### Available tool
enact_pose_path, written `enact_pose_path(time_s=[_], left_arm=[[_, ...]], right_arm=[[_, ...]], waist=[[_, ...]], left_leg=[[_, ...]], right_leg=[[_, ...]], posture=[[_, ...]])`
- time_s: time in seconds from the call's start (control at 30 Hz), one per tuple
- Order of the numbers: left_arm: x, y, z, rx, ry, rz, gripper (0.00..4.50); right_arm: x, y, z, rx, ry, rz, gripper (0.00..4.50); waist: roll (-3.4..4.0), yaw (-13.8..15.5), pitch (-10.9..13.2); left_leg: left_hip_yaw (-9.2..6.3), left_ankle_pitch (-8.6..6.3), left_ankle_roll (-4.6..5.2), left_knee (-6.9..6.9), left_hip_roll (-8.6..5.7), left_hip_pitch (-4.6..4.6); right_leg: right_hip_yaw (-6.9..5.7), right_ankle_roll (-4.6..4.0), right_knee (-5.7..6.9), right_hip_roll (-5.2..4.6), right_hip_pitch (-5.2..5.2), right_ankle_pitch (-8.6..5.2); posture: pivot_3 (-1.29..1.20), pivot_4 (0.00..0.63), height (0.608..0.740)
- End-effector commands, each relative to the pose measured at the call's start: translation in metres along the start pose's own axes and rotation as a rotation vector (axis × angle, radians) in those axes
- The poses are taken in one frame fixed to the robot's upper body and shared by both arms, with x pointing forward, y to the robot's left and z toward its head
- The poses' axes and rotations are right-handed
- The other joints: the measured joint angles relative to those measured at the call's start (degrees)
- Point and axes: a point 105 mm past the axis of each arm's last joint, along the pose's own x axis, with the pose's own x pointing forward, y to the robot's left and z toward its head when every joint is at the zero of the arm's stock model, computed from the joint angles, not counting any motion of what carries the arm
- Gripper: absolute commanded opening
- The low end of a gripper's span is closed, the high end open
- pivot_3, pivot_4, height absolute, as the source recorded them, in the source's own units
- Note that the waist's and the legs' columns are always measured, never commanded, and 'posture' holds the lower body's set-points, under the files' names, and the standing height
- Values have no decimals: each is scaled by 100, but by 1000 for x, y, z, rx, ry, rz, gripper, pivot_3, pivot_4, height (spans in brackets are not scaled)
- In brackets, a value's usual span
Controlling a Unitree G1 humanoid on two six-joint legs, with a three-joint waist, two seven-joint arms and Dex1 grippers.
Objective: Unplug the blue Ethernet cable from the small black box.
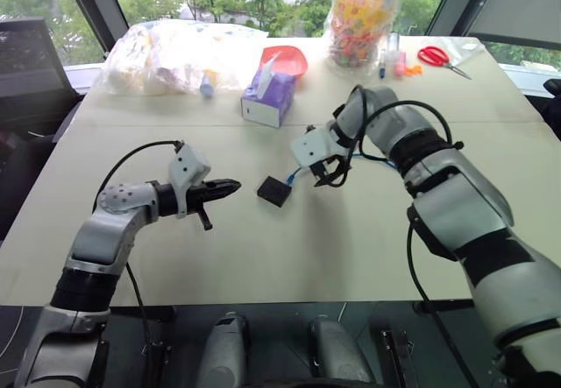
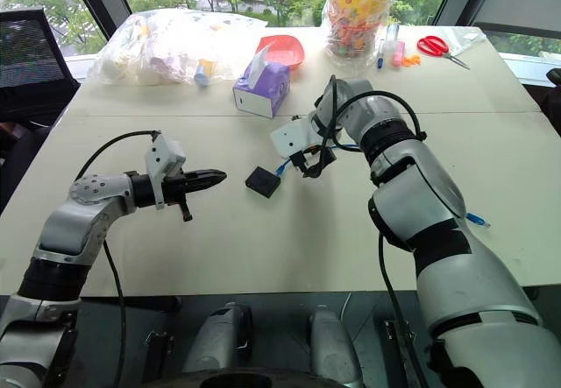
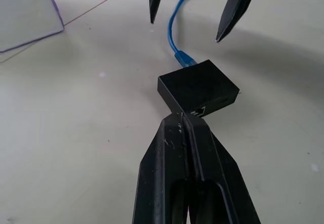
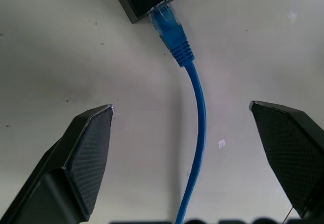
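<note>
The small matte-black flat plastic box point(image 1: 273, 191) lies mid-counter point(image 1: 263, 257), the thin light-blue Ethernet cable point(image 4: 198, 113) plugged in. The right pincer point(image 4: 195, 153) straddles it, spread; the left pincer point(image 1: 230, 186), pressed together, hovers beside. Unbraced, the box could drag along.

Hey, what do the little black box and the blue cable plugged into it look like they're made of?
Small black box: probably matte plastic, with flat dull faces and crisp edges. Blue Ethernet cable: smooth, flexible rubbery or plastic jacket that bends easily; its ribbed boot looks like molded plastic.
</note>
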Motion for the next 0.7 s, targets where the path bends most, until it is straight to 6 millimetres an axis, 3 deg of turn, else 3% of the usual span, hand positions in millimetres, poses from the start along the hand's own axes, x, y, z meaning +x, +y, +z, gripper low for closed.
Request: enact_pose_path(time_s=[0.03,0.5,0.6,0.7], left_arm=[[-5,0,11,42,-31,21,0],[-5,0,13,45,-46,52,0],[-6,-1,12,44,-52,67,0],[-6,-1,12,44,-56,76,0]], right_arm=[[-6,-14,12,-121,29,-29,4479],[10,-13,39,-291,37,60,4479],[15,-9,42,-322,44,98,3741],[18,-6,41,-336,64,125,2177]], waist=[[0,-2,0],[0,-1,0],[0,-3,0],[0,-10,0]], left_leg=[[0,0,-1,0,0,0],[-1,4,-7,0,1,3],[-1,4,-8,1,1,4],[-2,5,-9,1,1,6]], right_leg=[[0,0,1,0,-1,0],[0,0,8,1,0,0],[-1,0,10,1,0,0],[0,0,12,2,0,0]], posture=[[0,150,735],[0,150,735],[0,150,735],[0,150,735]])
